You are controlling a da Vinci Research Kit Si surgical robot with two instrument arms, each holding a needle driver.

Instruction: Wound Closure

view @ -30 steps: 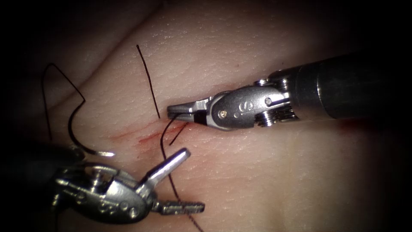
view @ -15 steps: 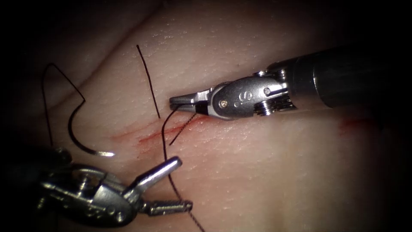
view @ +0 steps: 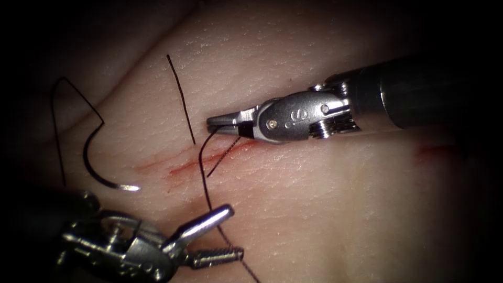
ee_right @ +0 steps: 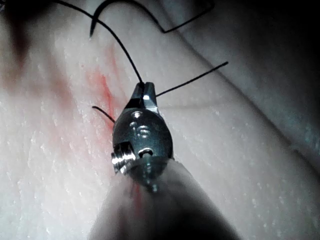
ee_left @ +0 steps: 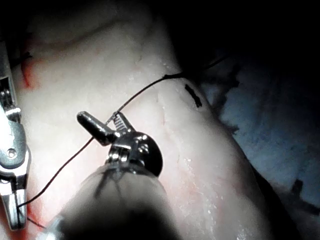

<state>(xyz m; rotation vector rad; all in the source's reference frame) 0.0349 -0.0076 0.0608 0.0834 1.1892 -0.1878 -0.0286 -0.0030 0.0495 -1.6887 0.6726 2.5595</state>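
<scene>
The right tool [view: 216,122] is shut on the thread [view: 203,173] just above the cut [view: 178,166], at the cut's right end. From there the thread runs down the tissue [view: 325,209] and passes between the open jaws of the left tool [view: 233,233], which hold nothing. The curved needle [view: 97,169] lies free on the tissue left of the cut, not in it, and no tool holds it. A short thread tail [view: 181,99] lies above the cut. In the left wrist view the left tool [ee_left: 101,118] stands open across the thread [ee_left: 145,92]. The right wrist view has the right tool [ee_right: 145,91] pinching the thread.
Red fluid [view: 157,166] smears the tissue along the cut, with another faint streak [view: 435,151] under the right shaft. A loop of thread [view: 70,94] trails from the needle's rear at the far left. The right tool's tip [ee_left: 15,210] appears in the left wrist view.
The left tool has shifted down the picture along the thread, jaws open throughout. The right tool rose slightly a second ago, then stayed put, still shut on the thread.
</scene>
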